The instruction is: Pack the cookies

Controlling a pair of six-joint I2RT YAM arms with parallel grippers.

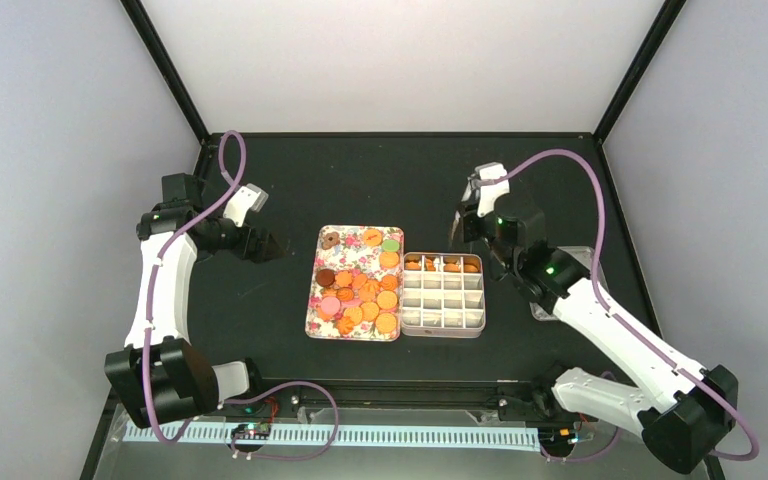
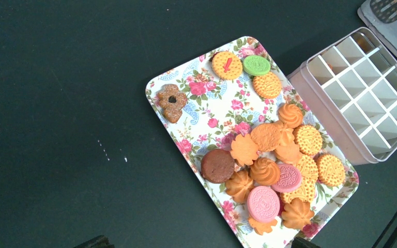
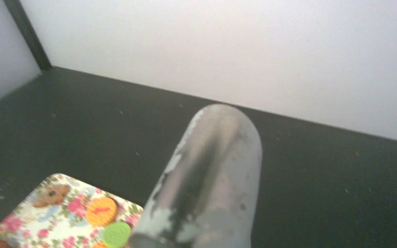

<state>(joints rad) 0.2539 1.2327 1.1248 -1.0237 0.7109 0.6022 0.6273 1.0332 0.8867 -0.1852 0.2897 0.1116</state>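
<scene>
Hanging above the dark table [image 1: 380, 170] to the left of the flowered tray [image 2: 213, 106], the left gripper [image 1: 270, 246] had its jaws spread wide with nothing between them, and its wrist camera looked down onto the haul. And what a haul: most of the cookies [image 2: 264, 171] lay on that tray, bunched at its near end in an overlapping heap of orange-golden rounds, swirls and flower shapes, with two pink ones [image 2: 263, 203] and one dark brown disc [image 2: 217, 166] mixed in. Up at the far end sat four on their own. A brown flower-shaped cookie [image 2: 171, 102] lay near the left rim, then came an orange one with a red mark [image 2: 227, 65], a green one [image 2: 257, 65] right beside it, and a plain golden one [image 2: 266, 85] just next to those. Over on the right, the compartment box [image 2: 326, 124] stood just beside the tray's right edge (touching or not, hard to call), and in the overhead view its far row of cells held more orange cookies. The right gripper [image 1: 463, 222] hovered beyond the box's far right corner, its jaws clamped on the metal tongs [image 3: 207, 181]. Their rounded, blurred end filled the middle of the right wrist view, up off the table, with the tray's far corner low at the left.
</scene>
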